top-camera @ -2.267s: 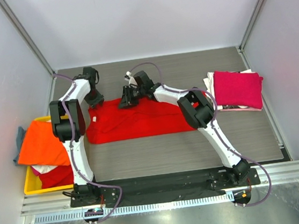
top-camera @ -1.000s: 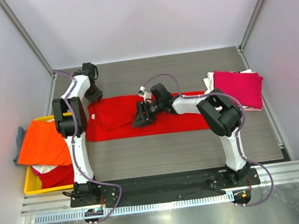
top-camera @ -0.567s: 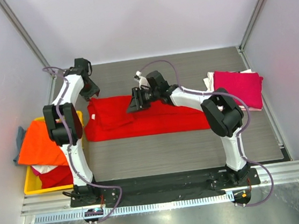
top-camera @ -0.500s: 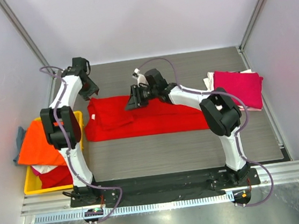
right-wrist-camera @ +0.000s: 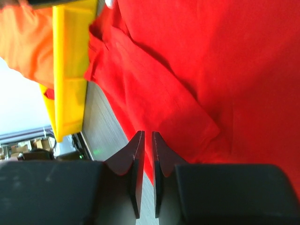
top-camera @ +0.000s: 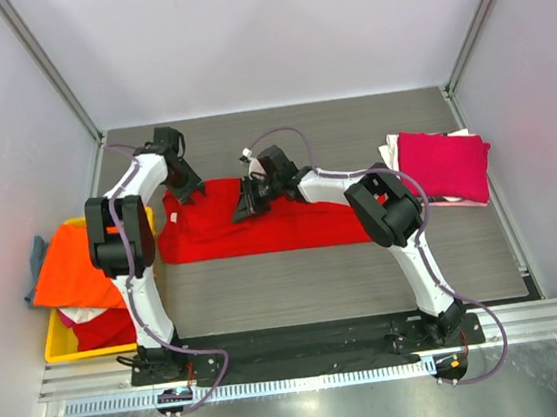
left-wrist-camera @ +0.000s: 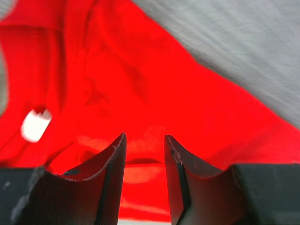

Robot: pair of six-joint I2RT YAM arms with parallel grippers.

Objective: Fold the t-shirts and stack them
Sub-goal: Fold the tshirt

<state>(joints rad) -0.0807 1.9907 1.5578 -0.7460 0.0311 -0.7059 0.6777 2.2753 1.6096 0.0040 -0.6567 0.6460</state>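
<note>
A bright red t-shirt (top-camera: 290,222) lies on the table folded into a long strip. It fills the left wrist view (left-wrist-camera: 140,70) and the right wrist view (right-wrist-camera: 211,56). My left gripper (top-camera: 190,190) is at the shirt's far left corner; in its own view (left-wrist-camera: 144,136) the jaws stand apart just above the cloth, with nothing between them. My right gripper (top-camera: 243,211) hovers over the shirt's left half; in its own view (right-wrist-camera: 147,133) the jaws are nearly together and empty. A folded magenta-pink shirt (top-camera: 442,165) tops a stack at the right, with white cloth (top-camera: 388,148) under it.
A yellow crate (top-camera: 58,344) stands at the left edge, also in the right wrist view (right-wrist-camera: 70,70). It holds an orange shirt (top-camera: 79,266) over a red one (top-camera: 106,329). Grey cloth (top-camera: 35,258) hangs past it. Enclosure walls close in on three sides.
The left gripper, near the far left edge half a second ago, has moved in over the shirt's far left corner. The right gripper has moved a little nearer and left over the shirt.
</note>
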